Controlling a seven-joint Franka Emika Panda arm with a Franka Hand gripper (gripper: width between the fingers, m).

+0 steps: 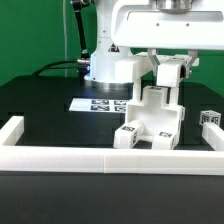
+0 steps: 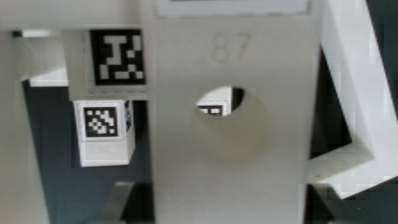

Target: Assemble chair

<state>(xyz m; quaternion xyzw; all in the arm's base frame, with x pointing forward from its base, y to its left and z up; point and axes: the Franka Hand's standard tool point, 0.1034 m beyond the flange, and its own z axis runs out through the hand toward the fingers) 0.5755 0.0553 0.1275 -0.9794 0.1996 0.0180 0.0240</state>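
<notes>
1. The chair (image 1: 150, 122) is seen partly built and standing on the black desk (image 1: 45, 100). It is placed right of centre in the exterior view, just behind the near border rail (image 1: 100, 158).
2. The chair is made up of blocky white pieces. Low feet with small tags are turned toward the near rail, and an upright part rises at the far side.
3. The hand (image 1: 172, 72) is held directly above the chair. It is clenched on the top of that upright white part, which is seen between the two fingers.
4. In the wrist view, most of the picture is filled by a flat white slab (image 2: 231, 150). A round hole (image 2: 217, 100) is cut through it.
5. A black-and-white tag (image 2: 119, 52) is seen beside the slab. A second tag is carried by a white post (image 2: 103, 125) farther off.
6. The marker board (image 1: 105, 103) is laid flat on the desk. It is on the exterior view's left of the chair and farther back, near the arm's base (image 1: 110, 65).
7. A loose tagged block (image 1: 209, 118) is set on the desk at the exterior view's right, apart from the chair.
</notes>
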